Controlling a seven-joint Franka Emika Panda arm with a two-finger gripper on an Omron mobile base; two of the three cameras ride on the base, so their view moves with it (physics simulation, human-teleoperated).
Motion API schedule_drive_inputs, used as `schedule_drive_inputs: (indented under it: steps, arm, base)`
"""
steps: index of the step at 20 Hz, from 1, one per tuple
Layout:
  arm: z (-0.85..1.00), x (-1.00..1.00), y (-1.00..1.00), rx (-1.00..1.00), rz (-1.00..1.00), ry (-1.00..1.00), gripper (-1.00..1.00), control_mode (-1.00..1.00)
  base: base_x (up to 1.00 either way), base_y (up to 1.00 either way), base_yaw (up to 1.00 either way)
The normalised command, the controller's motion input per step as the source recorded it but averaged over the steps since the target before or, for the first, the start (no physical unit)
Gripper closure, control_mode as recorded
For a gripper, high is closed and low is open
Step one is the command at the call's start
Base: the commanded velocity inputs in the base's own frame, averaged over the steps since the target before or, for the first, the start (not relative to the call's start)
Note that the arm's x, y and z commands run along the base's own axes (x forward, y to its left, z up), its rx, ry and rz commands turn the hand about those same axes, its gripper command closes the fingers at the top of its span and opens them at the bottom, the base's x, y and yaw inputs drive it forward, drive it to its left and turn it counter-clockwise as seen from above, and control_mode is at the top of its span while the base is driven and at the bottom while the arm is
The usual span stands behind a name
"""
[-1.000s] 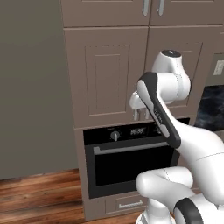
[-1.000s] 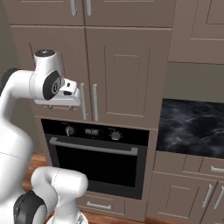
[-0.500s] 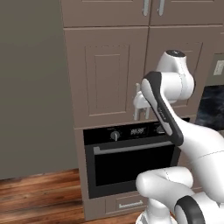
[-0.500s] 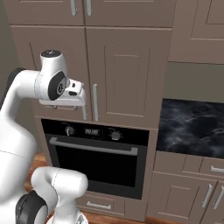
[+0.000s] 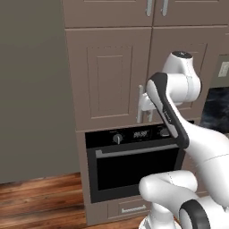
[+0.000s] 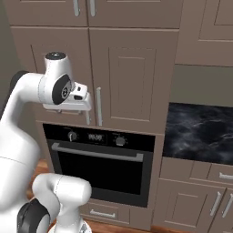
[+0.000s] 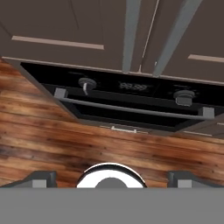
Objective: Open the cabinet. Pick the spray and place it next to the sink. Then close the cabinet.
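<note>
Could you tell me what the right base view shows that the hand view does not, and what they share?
Right base view alone: the dark marbled counter to the right of the oven, the low drawers beneath it, and the upper doors. Both: the wooden floor, the open hand, the closed cabinet with its two bar handles, and the black oven with its knobs.

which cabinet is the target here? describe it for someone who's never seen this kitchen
Find the black oven. The cabinet is the tall two-door grey-brown unit directly above it, doors shut, with two long vertical silver bar handles meeting at the centre seam. The doors above it are much shorter.
</note>
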Motion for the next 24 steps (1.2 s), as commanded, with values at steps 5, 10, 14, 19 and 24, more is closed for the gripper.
schedule_drive_inputs:
  steps: [5, 10, 14, 19, 24]
  arm:
    - [0.00, 0.08, -0.34, 0.00, -0.05, 0.00, -1.00, -1.00]
    - [0.00, 0.21, -0.10, 0.00, -0.07, 0.00, -1.00, -1.00]
    - [0.00, 0.10, 0.00, 0.00, 0.00, 0.00, -1.00, -1.00]
    - [-0.27, 0.33, 0.00, -0.01, 0.00, -0.08, -1.00, -1.00]
    - [-0.57, 0.23, 0.03, 0.00, 0.00, -0.21, -1.00, -1.00]
  base:
    - [0.00, 0.00, 0.00]
    - [0.00, 0.00, 0.00]
    - [0.00, 0.00, 0.00]
    - [0.00, 0.00, 0.00]
    - [0.00, 0.00, 0.00]
